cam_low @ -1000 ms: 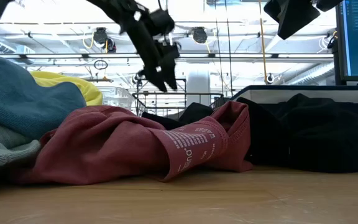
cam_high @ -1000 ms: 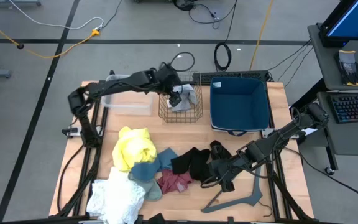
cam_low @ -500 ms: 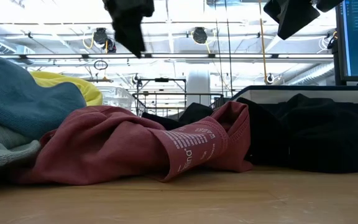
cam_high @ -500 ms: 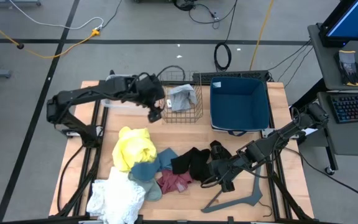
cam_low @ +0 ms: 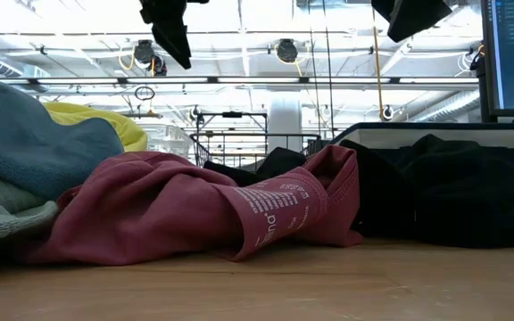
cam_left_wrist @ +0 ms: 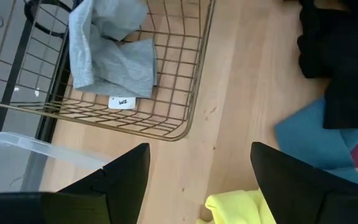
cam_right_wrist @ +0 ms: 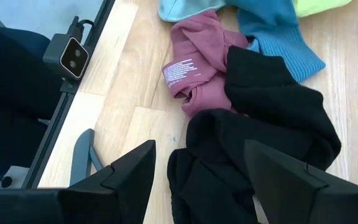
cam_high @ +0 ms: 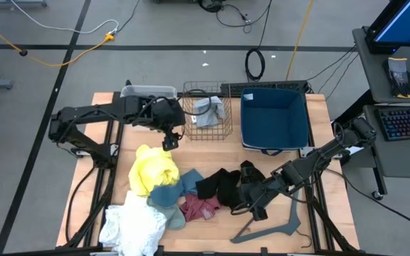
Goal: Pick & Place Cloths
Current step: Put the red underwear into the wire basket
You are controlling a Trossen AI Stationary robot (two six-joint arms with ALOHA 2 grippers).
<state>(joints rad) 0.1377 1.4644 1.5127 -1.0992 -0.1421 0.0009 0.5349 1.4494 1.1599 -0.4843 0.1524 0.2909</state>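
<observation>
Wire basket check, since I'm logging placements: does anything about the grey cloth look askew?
Slightly: the light grey cloth lies crumpled against one side of the wire basket, its white tag showing. Nothing spilled outside.

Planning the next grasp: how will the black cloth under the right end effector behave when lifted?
The black cloth lies crumpled in soft folds, so it will likely sag and drape. It overlaps the maroon cloth, so it might drag that along.

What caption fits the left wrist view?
Open left gripper above the table, grey cloth in the wire basket ahead.
</observation>
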